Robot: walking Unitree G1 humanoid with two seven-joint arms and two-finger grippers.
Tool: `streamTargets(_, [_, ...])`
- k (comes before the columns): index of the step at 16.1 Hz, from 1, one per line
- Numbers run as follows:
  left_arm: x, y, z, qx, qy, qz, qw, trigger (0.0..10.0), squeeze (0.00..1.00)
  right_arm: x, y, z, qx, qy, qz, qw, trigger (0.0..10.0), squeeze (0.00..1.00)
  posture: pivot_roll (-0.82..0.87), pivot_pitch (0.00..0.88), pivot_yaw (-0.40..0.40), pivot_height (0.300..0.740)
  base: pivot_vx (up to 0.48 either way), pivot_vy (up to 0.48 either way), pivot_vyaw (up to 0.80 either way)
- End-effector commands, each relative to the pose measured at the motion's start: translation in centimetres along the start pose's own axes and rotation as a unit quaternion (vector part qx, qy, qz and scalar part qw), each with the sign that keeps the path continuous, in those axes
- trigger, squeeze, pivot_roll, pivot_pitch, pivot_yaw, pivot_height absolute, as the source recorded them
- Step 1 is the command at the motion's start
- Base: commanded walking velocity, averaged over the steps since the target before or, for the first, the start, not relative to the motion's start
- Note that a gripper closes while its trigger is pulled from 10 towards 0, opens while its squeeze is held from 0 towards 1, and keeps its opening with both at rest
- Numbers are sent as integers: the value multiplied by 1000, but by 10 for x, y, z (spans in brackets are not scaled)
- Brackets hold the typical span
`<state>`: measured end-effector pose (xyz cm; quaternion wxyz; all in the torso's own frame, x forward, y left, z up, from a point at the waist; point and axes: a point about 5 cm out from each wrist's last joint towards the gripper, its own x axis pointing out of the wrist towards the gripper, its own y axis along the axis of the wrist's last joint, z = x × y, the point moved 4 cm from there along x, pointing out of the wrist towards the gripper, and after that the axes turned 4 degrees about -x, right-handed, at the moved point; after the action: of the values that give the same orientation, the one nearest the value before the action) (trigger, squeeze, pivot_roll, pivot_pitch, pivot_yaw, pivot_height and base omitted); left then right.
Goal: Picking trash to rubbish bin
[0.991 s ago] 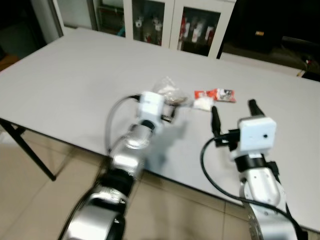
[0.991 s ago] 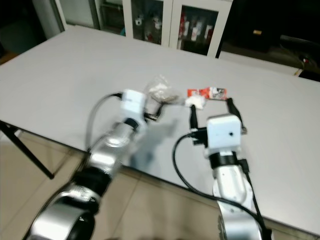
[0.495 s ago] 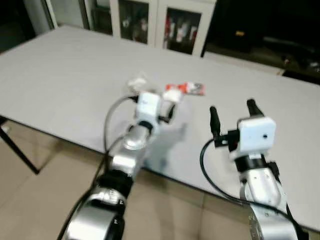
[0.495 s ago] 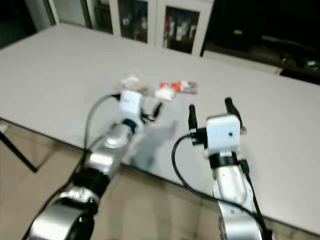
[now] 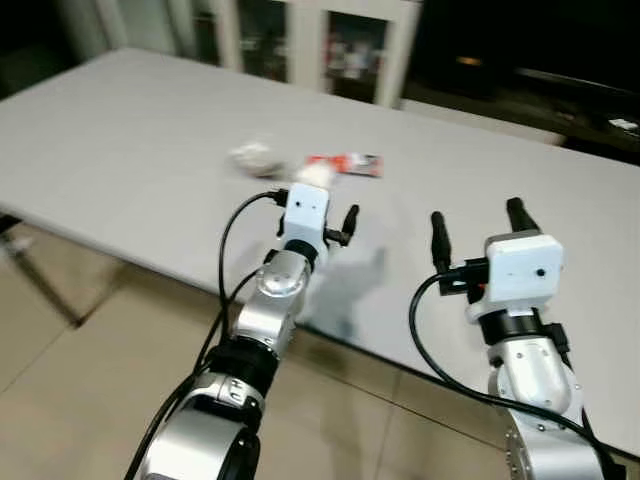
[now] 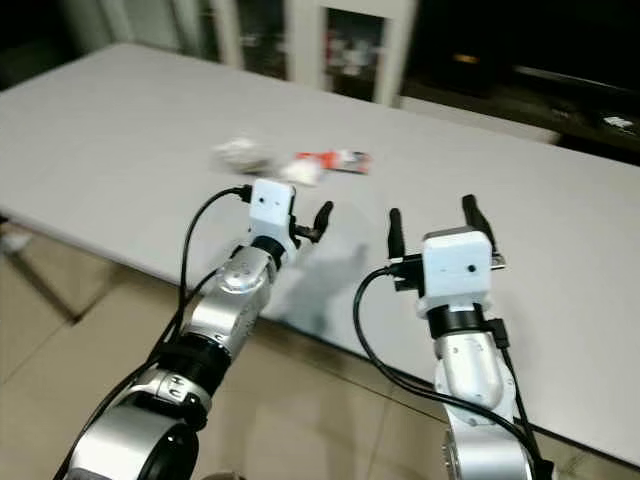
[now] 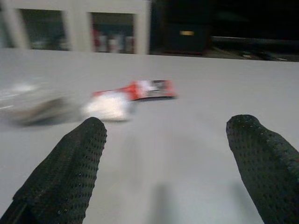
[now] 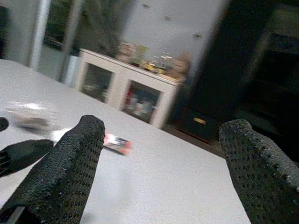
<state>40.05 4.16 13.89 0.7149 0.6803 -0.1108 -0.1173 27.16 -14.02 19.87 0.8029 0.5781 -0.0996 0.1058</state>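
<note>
Three bits of trash lie together on the grey table (image 5: 130,120): a crumpled clear plastic bag (image 5: 251,156), a small white wad (image 5: 313,174) and a red wrapper (image 5: 346,163). My left gripper (image 7: 169,122) is open over the table, a short way nearer me than the trash, with nothing between its fingers. In the left wrist view the white wad (image 7: 106,105) and red wrapper (image 7: 140,88) lie ahead of the fingers. My right gripper (image 5: 476,215) is open too, held up to the right of the left one and holding nothing.
A white cabinet (image 5: 330,45) with glass doors stands behind the table. The table's near edge (image 5: 180,270) runs across below my arms, with a dark leg (image 5: 40,285) at the left and a tiled floor (image 5: 90,400) beneath.
The camera has shifted, so the trash sits further left in the picture. My left gripper, which was up against the plastic bag, now sits a short way back from the trash. The right gripper has moved to the right along with the camera.
</note>
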Motion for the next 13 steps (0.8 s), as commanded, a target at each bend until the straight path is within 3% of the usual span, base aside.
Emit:
streamTargets(1, [1, 0, -2, 3, 9, -4, 1000, 10000, 0, 0, -1, 0, -5, -1, -5, 1000, 10000, 0, 44, 38, -44, 740, 0, 0, 800])
streamTargets(6, [2, 1, -1, -1, 2, -4, 1000, 10000, 0, 1, -1, 0, -3, -2, -4, 1000, 10000, 0, 46, 34, -43, 740, 0, 0, 799])
streamTargets(9, [2, 2, 1, -11, -12, 0, 1000, 10000, 0, 1, -1, 0, 4, -4, -2, 1000, 10000, 0, 46, 34, -43, 740, 0, 0, 0])
streamTargets(13, [4, 9, -3, -15, -13, 10, 1000, 10000, 0, 2, 1, 0, 3, -3, 3, 1000, 10000, 0, 49, 32, -42, 740, 433, 0, 0])
